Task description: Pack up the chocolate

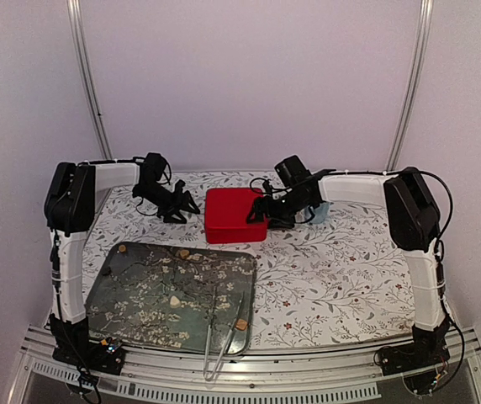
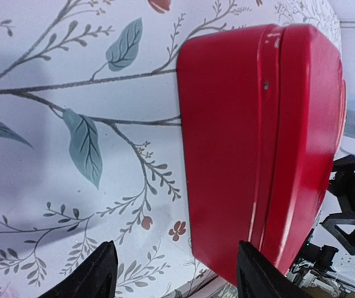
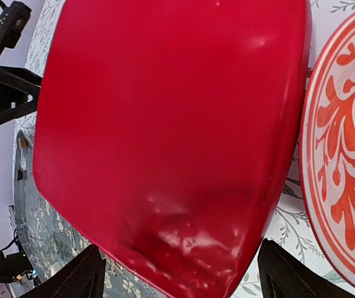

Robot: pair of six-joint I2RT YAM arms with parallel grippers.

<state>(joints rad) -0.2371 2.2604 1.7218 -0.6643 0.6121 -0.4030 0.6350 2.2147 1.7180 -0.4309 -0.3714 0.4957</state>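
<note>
A closed red box (image 1: 234, 215) stands at the table's middle back. A few chocolate pieces lie on the floral tray (image 1: 140, 324): caramel ones (image 1: 183, 252) (image 1: 241, 323) and a cream one (image 1: 175, 300). My left gripper (image 1: 186, 206) is open and empty just left of the box; in the left wrist view the box (image 2: 258, 143) fills the right side, with one fingertip (image 2: 258, 276) in front of it and the gripper's middle (image 2: 176, 273) at its left edge. My right gripper (image 1: 266, 210) is open at the box's right edge; in its wrist view the gripper (image 3: 184, 276) straddles the box's (image 3: 165, 124) near corner.
A red-and-white patterned bowl (image 3: 345, 155) sits right beside the box, hidden under the right arm in the top view. Metal tongs (image 1: 224, 337) lie on the tray's right part. A pale blue object (image 1: 319, 210) stands behind the right gripper.
</note>
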